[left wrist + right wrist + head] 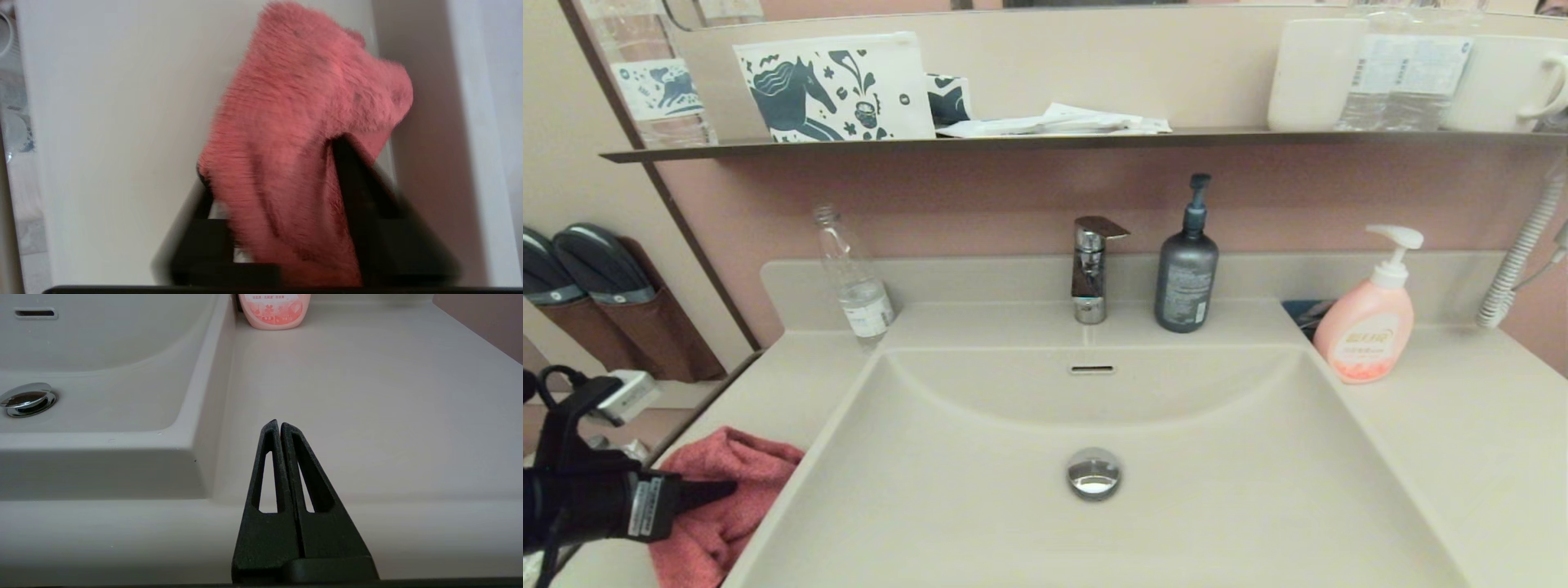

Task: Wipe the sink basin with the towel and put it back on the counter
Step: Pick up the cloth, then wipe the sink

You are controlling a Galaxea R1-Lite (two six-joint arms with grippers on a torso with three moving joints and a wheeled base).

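On the counter (784, 384) left of the sink basin (1094, 523), the left gripper (715, 492) clamps the towel (727, 498); the parked right gripper (280, 425) is closed, empty.

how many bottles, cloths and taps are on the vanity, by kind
Pump bottles: 2, a dark grey plastic bottle and a pink soap bottle
Clear plastic water bottles: 1
Coral-pink terry towels: 1
Chrome taps: 1
Total: 5
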